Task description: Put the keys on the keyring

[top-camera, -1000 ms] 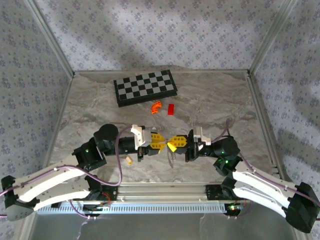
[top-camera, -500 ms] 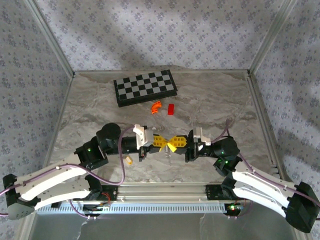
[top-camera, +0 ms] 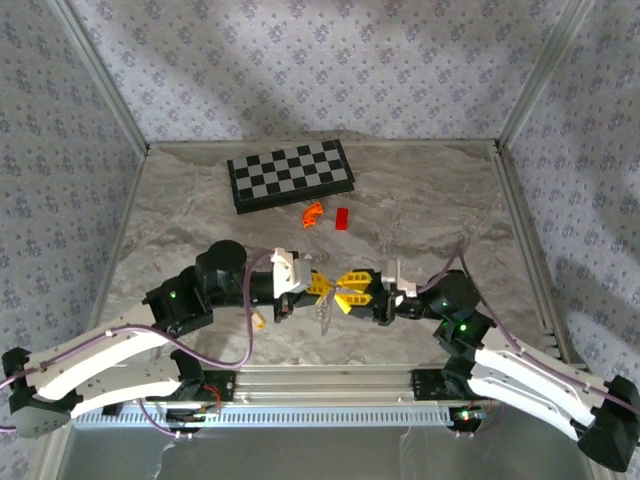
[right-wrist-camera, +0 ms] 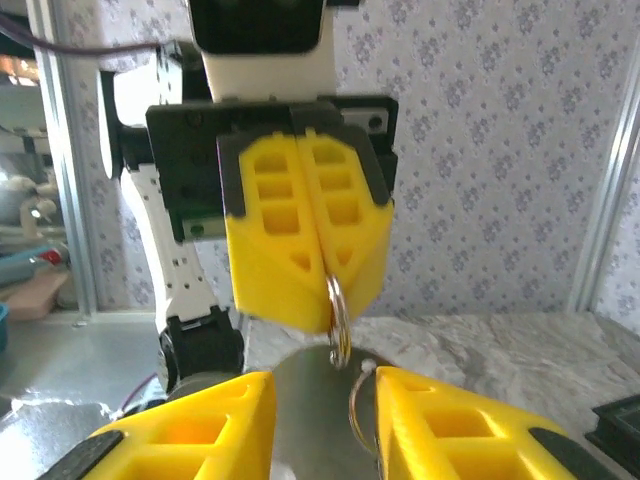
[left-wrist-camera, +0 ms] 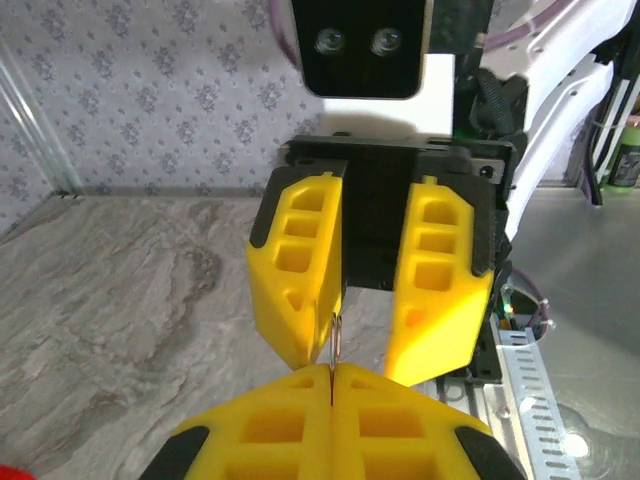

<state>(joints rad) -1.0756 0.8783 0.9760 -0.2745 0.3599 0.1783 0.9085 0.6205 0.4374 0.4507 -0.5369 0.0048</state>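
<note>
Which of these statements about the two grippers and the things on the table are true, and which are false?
1. The left gripper is shut on the thin ring of the keyring. True.
2. The right gripper is shut tight. False: its fingers stand apart.
3. The checkerboard lies toward the far side of the table. True.
4. The red block lies on the checkerboard. False: it lies on the table, beside the orange curved piece.
</note>
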